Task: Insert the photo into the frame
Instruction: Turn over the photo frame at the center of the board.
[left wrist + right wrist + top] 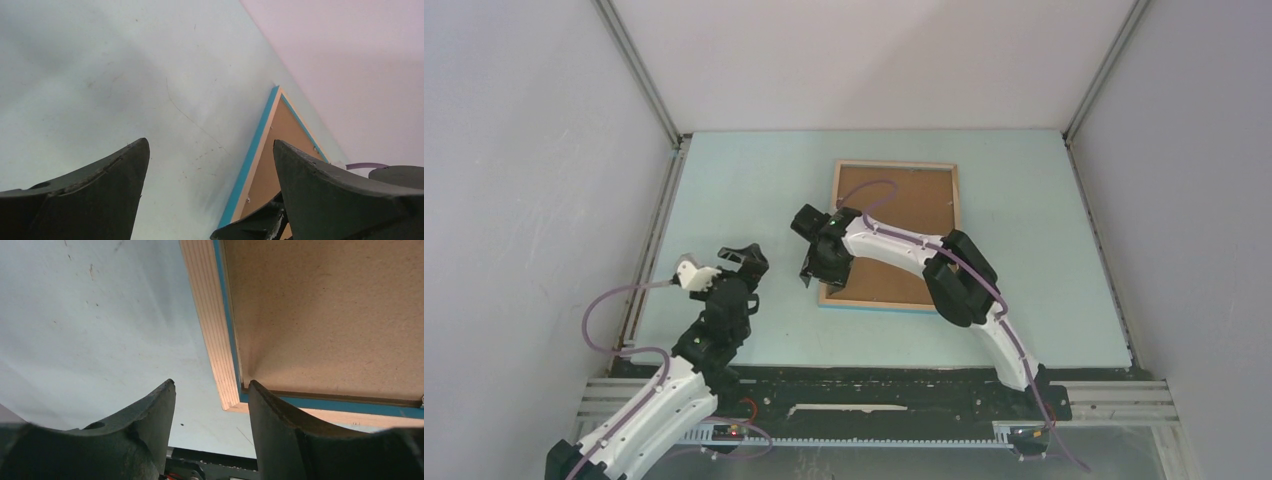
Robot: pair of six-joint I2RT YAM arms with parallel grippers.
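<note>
Right gripper (212, 384): half open, astride the frame's (207, 315) near-left corner, gripping nothing; centre the rail before you close.
Left gripper (210, 142): wide open, empty.
Photo: unseen; board (325, 315) fills frame.

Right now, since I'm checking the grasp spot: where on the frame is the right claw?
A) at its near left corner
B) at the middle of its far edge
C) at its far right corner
A: the wrist view shows the right claw straddling a wooden corner of the frame, and the top view places that corner near and to the left.
</note>
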